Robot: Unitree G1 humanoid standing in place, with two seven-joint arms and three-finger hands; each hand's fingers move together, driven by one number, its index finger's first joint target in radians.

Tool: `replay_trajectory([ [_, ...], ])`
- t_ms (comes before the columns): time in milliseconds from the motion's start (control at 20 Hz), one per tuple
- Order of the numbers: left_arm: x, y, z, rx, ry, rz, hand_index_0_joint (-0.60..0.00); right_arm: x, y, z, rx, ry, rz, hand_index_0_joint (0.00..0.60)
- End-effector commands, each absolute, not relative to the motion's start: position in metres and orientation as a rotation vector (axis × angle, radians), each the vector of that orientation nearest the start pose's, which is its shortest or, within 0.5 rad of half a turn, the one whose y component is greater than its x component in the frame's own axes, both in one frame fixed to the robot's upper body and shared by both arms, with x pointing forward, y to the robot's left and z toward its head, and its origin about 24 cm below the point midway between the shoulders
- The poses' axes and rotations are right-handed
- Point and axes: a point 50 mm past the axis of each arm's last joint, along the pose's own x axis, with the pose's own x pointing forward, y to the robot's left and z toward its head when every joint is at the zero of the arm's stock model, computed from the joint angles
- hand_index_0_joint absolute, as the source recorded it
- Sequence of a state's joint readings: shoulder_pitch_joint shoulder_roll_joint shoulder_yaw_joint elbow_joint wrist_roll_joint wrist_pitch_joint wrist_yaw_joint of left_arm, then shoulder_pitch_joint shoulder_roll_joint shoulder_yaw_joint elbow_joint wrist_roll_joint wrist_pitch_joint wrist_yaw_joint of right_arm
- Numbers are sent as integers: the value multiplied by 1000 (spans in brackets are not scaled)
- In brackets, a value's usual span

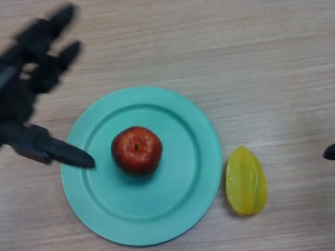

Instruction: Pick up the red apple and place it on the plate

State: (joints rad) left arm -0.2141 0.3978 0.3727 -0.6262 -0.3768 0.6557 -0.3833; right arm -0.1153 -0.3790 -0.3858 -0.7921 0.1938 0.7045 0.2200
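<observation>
The red apple rests upright in the middle of the teal plate, stem dimple facing up. My left hand is at the view's left, above and beside the plate's left rim, open with fingers spread; its thumb reaches over the rim toward the apple without touching it. The hand holds nothing. Of my right hand only a small dark tip shows at the right edge.
A yellow star fruit lies on the wooden table just right of the plate, close to its rim.
</observation>
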Motion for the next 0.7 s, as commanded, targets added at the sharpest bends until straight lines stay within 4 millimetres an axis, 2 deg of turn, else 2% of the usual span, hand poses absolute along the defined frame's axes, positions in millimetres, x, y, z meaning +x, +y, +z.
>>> replay_trajectory([
  [50, 227, 220, 235, 91, -427, -213, 0, 207, -221, 239, -363, -473, 9, 0],
  [150, 223, 219, 237, 77, -481, -136, 0, 208, -219, 239, -364, -485, 17, 0],
  [300, 219, 219, 229, 143, -508, -93, 0, 210, -211, 229, -335, -443, 54, 0],
  [500, 218, 220, 225, 161, -472, -117, 0, 207, -204, 231, -264, -416, 83, 0],
  [700, 218, 223, 232, 177, -486, -123, 0, 209, -203, 234, -267, -432, 76, 0],
])
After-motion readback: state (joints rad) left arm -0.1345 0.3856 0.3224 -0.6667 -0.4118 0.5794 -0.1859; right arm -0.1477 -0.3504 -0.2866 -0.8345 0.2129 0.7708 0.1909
